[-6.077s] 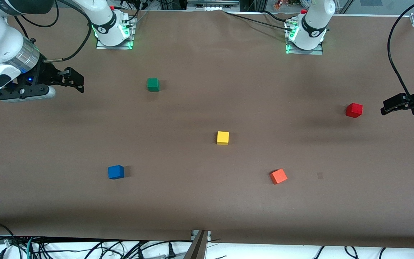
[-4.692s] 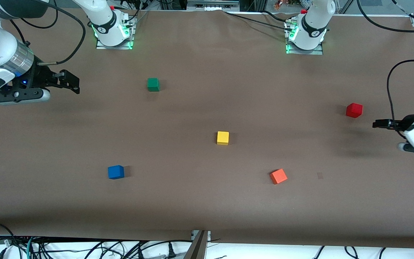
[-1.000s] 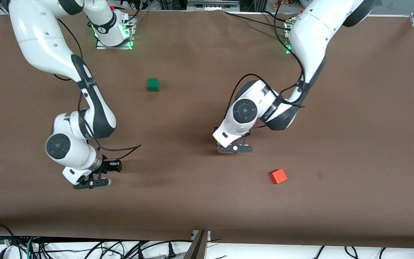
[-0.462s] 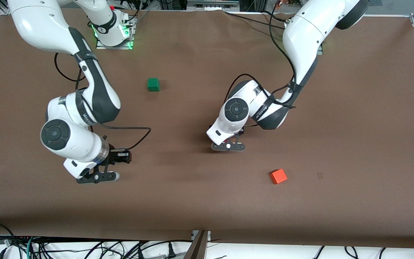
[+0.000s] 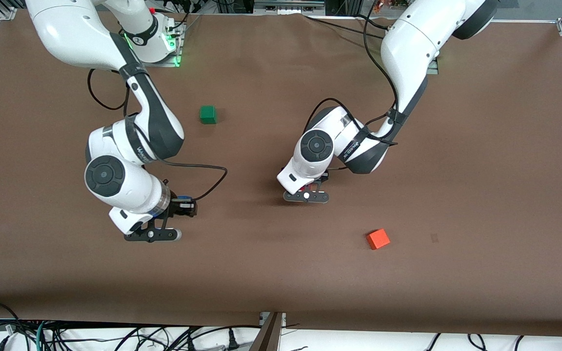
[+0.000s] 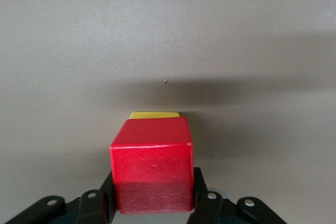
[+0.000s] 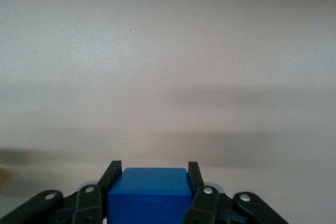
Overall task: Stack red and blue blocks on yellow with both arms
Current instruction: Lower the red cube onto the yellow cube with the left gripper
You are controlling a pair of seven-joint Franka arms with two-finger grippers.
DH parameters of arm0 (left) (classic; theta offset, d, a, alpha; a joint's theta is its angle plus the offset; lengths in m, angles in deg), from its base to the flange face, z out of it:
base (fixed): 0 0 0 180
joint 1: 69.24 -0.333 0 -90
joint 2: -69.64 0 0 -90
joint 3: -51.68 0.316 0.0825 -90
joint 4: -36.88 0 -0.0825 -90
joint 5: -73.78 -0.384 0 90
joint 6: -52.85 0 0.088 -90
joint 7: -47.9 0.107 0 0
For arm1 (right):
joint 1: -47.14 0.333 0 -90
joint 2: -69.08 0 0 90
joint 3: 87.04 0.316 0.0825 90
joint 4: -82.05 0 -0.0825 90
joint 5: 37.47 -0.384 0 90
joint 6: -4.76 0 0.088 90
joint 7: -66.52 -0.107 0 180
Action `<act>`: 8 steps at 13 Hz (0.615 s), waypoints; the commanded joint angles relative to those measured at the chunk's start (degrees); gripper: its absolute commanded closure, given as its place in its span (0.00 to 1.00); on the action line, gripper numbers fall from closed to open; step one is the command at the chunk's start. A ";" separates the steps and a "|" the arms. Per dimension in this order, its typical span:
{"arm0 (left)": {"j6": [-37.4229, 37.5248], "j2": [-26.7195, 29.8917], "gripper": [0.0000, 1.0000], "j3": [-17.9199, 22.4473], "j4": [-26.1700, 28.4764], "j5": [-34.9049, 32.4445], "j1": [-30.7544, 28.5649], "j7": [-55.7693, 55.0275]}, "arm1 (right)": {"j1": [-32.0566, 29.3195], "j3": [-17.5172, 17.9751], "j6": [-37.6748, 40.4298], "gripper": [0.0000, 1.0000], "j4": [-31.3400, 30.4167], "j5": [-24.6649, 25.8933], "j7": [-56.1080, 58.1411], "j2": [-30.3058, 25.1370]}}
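My left gripper [image 5: 309, 189] hangs over the middle of the table and is shut on the deep red cube [image 6: 151, 166], gripped from both sides by the black fingers [image 6: 198, 184]. A sliver of the yellow cube [image 6: 155, 114] shows just past the red cube, right under it; I cannot tell if they touch. In the front view the left hand hides both cubes. My right gripper [image 5: 163, 223] is over bare table toward the right arm's end, shut on the blue cube [image 7: 149, 192], which the front view mostly hides.
A green cube [image 5: 208, 114] lies near the right arm's base. An orange-red cube [image 5: 377, 239] lies nearer the front camera than the left gripper. The brown table [image 5: 481, 195] is bare elsewhere. Cables run along its front edge.
The right gripper has moved with the blue cube toward the table's middle. The left gripper has moved far across the table to the yellow cube's place.
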 commanded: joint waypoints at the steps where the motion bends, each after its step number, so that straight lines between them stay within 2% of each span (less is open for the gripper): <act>1: 1.67 0.13 1.00 0.65 -0.77 -2.43 0.73 -0.31 | 1.51 0.22 1.13 0.64 1.74 -0.18 -3.67 0.59; 6: 2.20 0.13 1.00 0.56 -0.16 -2.43 0.91 -0.31 | 3.19 0.13 0.61 0.64 1.74 0.17 -7.38 0.67; 7: 2.29 0.05 0.84 0.56 -0.16 -2.43 0.91 -0.40 | 3.54 0.13 0.61 0.64 1.74 0.17 -7.55 0.67; 8: 2.29 0.05 0.25 0.56 -0.07 -2.43 0.91 -0.40 | 3.89 0.05 0.61 0.64 1.65 0.26 -7.73 0.67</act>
